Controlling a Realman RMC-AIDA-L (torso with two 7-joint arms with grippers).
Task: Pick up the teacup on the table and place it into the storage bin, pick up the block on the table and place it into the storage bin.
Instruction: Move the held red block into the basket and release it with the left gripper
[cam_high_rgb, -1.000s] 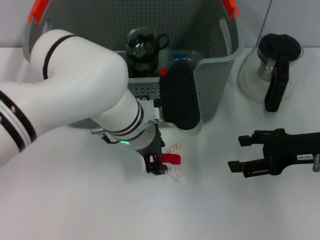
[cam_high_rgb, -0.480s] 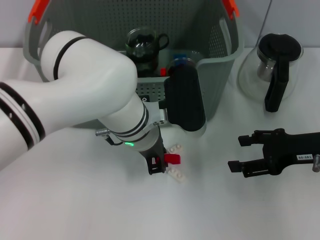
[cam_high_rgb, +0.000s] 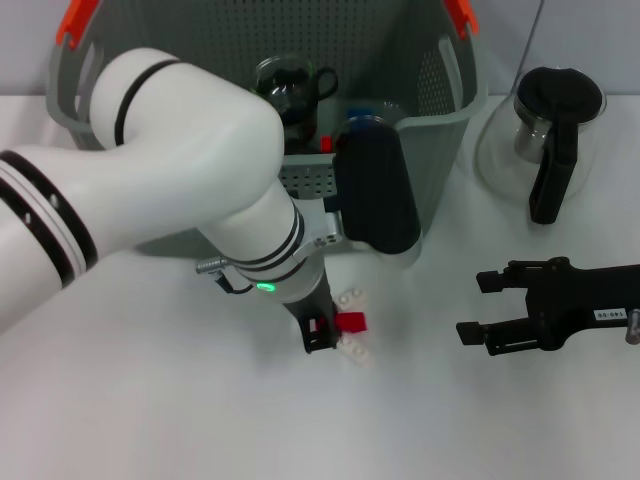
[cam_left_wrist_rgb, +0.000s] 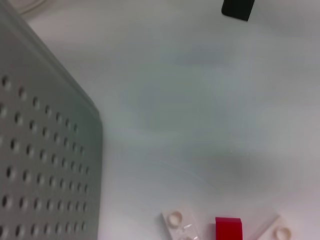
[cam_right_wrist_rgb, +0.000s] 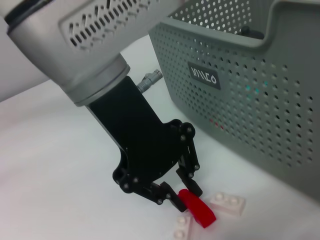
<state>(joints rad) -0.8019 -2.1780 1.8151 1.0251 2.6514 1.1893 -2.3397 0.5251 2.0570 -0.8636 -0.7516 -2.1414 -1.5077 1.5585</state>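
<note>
The left claw (cam_high_rgb: 325, 335) is down on the white desk (cam_high_rgb: 150, 400) at about 6 o'clock from the storage bin (cam_high_rgb: 440, 130), its black fingers closed around one end of the red block (cam_high_rgb: 352, 321). In the right wrist view the fingertips (cam_right_wrist_rgb: 192, 189) pinch only the near end of that red block (cam_right_wrist_rgb: 200, 211), and most of the piece sticks out beyond them. Two small white studded pieces (cam_high_rgb: 352, 298) lie touching or just beside the red one, one at its 12 o'clock and one at its 6 o'clock. The teacup (cam_high_rgb: 290, 95), dark glass with a handle, already sits inside the bin. The main risk, as I judge it, is the shallow end grip: on lifting, the block could pivot or slip out and drop back on the desk. If the white pieces are joined to the red one, their weight could twist it loose; if they are loose, they may be dragged or left behind. The bin's near wall stands between claw and target, so a low carry could knock the block off against the rim. The right claw (cam_high_rgb: 480, 310) is held open above the desk at 4 o'clock from the bin, near a glass coffee pot (cam_high_rgb: 550, 140), well apart from the work.
</note>
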